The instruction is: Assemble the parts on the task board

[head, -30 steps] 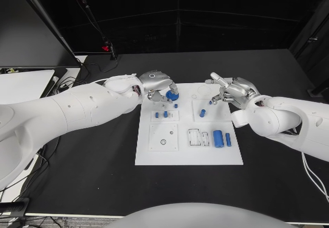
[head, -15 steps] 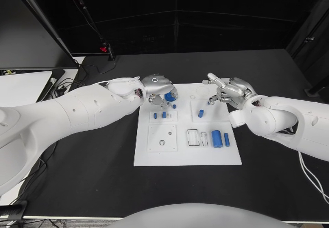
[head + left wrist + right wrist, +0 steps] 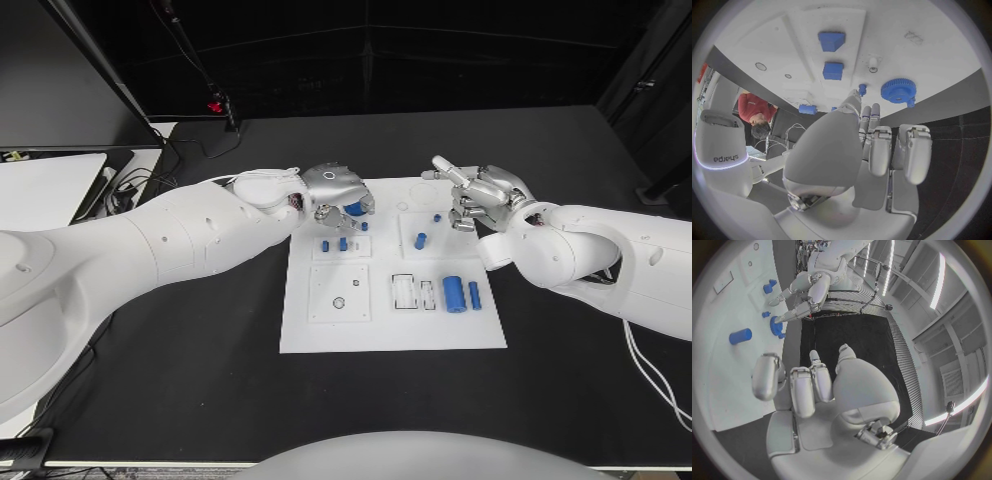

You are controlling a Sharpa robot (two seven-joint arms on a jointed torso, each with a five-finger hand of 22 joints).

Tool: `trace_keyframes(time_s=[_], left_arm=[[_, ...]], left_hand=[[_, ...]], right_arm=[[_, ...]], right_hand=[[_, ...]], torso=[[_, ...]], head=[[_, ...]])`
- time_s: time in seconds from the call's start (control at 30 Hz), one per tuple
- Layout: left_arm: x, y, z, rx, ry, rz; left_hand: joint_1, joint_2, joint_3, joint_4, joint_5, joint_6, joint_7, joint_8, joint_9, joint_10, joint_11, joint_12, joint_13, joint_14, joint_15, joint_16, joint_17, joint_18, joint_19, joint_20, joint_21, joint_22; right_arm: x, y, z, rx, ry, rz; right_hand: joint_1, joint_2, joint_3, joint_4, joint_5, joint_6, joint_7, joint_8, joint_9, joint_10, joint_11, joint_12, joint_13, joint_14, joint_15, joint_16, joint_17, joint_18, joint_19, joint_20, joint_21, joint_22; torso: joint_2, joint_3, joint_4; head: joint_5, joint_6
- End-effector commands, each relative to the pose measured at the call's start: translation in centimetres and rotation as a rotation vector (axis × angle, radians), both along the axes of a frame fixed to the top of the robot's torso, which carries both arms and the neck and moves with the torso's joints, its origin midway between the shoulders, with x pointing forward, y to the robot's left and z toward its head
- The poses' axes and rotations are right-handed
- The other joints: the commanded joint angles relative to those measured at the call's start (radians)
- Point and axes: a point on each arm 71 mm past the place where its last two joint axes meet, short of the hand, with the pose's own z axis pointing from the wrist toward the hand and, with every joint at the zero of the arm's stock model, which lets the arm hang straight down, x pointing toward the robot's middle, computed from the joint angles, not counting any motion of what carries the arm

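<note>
The white task board (image 3: 392,325) lies in the middle of the table. A blue gear (image 3: 355,209) sits at the board's far left part, also seen in the left wrist view (image 3: 898,90) and the right wrist view (image 3: 776,326). My left hand (image 3: 335,188) hovers right over it; its outstretched fingertips (image 3: 871,111) reach the gear's rim without gripping it, the other fingers curled. My right hand (image 3: 477,196) hangs over the board's far right corner with its index finger stretched out, the other fingers (image 3: 803,387) curled in and nothing in them.
Two small blue pegs (image 3: 335,242) stand in a square plate below the gear, and another peg (image 3: 421,239) to their right. A thick blue cylinder (image 3: 457,292) and a thin one (image 3: 476,293) lie beside white slots (image 3: 408,291). Black table surrounds the board.
The whole picture has shifted slightly. Both hands keep their places over the board, and the gear stays under the left hand's fingertips.
</note>
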Motion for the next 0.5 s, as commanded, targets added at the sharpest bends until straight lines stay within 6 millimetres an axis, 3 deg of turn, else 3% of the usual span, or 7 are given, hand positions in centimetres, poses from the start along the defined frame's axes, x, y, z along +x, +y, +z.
trace_keyframes(time_s=[0.03,0.1,0.17,0.5], left_arm=[[0.08,-0.09,-0.16,0.027,0.01,0.007],[0.14,-0.15,-0.22,0.03,0.012,0.013],[0.19,-0.21,-0.28,0.032,0.014,0.017],[0.33,-0.44,-0.68,0.05,0.035,0.026]], left_hand=[[0.014,-0.002,0.011,0.001,0.005,0.004,-0.007,-0.003,-0.002,0.008,0.0,-0.006,-0.001,0.105,-0.006,0.001,0.263,-0.007,0.104,-0.008,0.003,0.263],[0.023,-0.003,0.019,0.0,0.008,0.006,-0.005,-0.007,-0.004,0.006,0.0,-0.011,-0.002,0.105,-0.005,0.001,0.263,-0.007,0.104,-0.008,0.003,0.263],[0.028,-0.003,0.023,0.0,0.01,0.007,-0.004,-0.008,-0.006,0.006,0.0,-0.014,-0.002,0.105,-0.004,0.001,0.263,-0.007,0.104,-0.008,0.003,0.263],[0.049,-0.008,0.043,-0.002,0.017,0.014,-0.004,-0.015,-0.011,0.009,-0.002,-0.023,-0.002,0.105,-0.001,0.001,0.263,-0.007,0.104,-0.007,0.003,0.263]], right_arm=[[-0.01,0.21,0.17,0.007,-0.013,0.011],[-0.01,0.26,0.18,0.007,-0.015,0.011],[-0.01,0.32,0.19,0.007,-0.016,0.011],[-0.06,0.57,0.23,0.009,-0.018,0.013]], right_hand=[[-0.001,0.012,-0.006,-0.001,-0.005,-0.006,-0.002,0.006,-0.001,0.001,-0.001,0.011,0.1,0.109,0.0,0.023,0.262,-0.021,0.055,-0.001,0.071,0.209],[0.0,0.014,-0.009,-0.001,-0.006,-0.006,-0.001,0.008,-0.001,0.033,-0.001,0.034,0.131,0.109,-0.001,0.023,0.263,-0.037,0.104,-0.001,0.129,0.231],[0.0,0.016,-0.01,-0.001,-0.006,-0.007,-0.002,0.008,-0.001,0.042,-0.002,0.04,0.138,0.109,-0.001,0.023,0.263,-0.041,0.115,-0.001,0.143,0.236],[0.0,0.016,-0.011,-0.001,-0.006,-0.006,-0.002,0.009,-0.001,0.015,-0.001,0.02,0.109,0.109,-0.001,0.023,0.263,-0.031,0.087,-0.001,0.112,0.223]], torso=[[0.001,0.0,-0.0007],[0.001,0.0005,-0.0011],[0.0,0.0008,-0.0006],[0.001,-0.0001,-0.0011]], head=[[-0.002,0.003],[-0.001,0.004],[-0.001,0.008],[-0.003,0.016]])
